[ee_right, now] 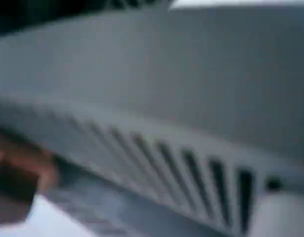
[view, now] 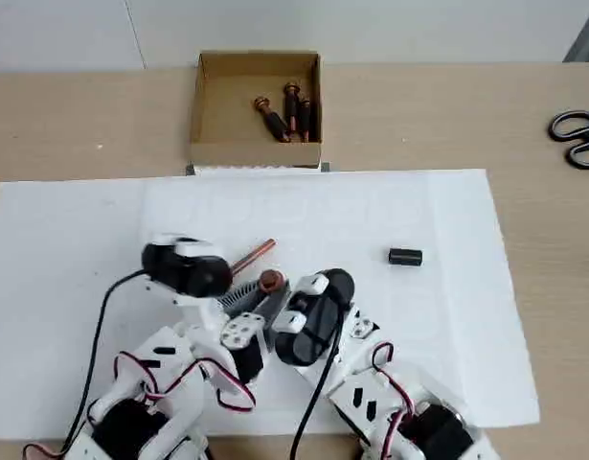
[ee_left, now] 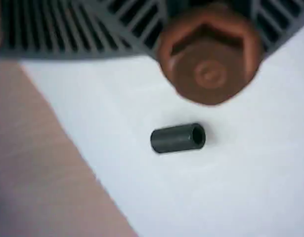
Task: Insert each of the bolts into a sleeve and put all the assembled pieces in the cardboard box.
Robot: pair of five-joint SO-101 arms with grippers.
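Left wrist view: left gripper [ee_left: 201, 17] clamps bolt [ee_left: 209, 69].

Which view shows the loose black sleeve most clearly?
The left wrist view: the sleeve lies close, on its side, its open end visible. In the high view it is a small dark shape on the paper.

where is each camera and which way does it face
High view: fixed overhead, looking down on cardboard box, paper, left arm, right arm.
Left wrist view: on the left wrist, facing past the bolt in its hand toward the sleeve.
Right wrist view: on the right wrist, up against ribbed grey plastic.
Shared: high and left wrist views show bolt and sleeve.
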